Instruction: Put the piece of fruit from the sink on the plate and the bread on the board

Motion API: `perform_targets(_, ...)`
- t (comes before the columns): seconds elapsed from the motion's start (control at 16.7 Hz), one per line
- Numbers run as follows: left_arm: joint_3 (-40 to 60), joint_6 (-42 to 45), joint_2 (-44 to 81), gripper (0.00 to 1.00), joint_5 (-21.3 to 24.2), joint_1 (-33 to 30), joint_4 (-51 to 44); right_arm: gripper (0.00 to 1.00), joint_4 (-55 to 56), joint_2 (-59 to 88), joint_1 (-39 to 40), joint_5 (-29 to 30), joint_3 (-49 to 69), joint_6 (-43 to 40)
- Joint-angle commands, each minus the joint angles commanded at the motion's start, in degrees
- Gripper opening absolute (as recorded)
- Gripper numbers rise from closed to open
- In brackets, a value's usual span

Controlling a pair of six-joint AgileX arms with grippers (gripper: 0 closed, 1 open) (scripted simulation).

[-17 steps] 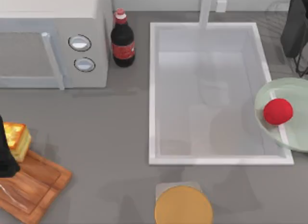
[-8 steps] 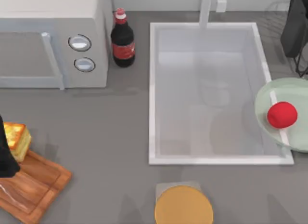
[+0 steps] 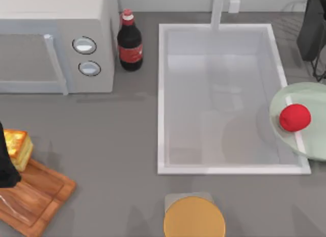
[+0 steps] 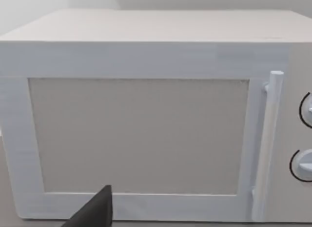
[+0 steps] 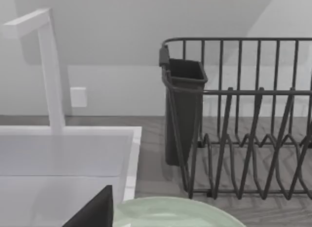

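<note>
Red piece of fruit [image 3: 295, 117] resting on the green plate [image 3: 285, 105] overlapping the sink [image 3: 161, 99] rim — bread [image 3: 17, 148] perched at the board [image 3: 38, 193] edge; end effector states impossible to tell.

Red fruit [image 3: 294, 117] on green plate [image 3: 311, 140]

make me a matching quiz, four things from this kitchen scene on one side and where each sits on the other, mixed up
Things:
1. red fruit
2. bread
3. cola bottle
4. orange-yellow disc

Places:
A. between the microwave and the sink
B. on the pale green plate
C. on the table in front of the sink
D. at the edge of the wooden cutting board

Pairs: 1-B, 2-D, 3-A, 4-C
</note>
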Motion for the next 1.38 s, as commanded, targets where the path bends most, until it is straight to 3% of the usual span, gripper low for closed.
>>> perform_targets(0.24,1.72,0.17,1.84,1.0,-0.02,-0.01,-1.5,1.0,0.0,0.0,0.0,0.0,0.0,0.0)
perform_targets(0.48,10.89,1.09,12.8,1.0,-0.11,-0.07,-9.42,1.0,0.0,0.0,0.0,0.0,0.0,0.0)
perform_targets(1.38,64.88,6.48,90.29,1.0,-0.65,-0.43,-56.35,1.0,0.0,0.0,0.0,0.0,0.0,0.0)
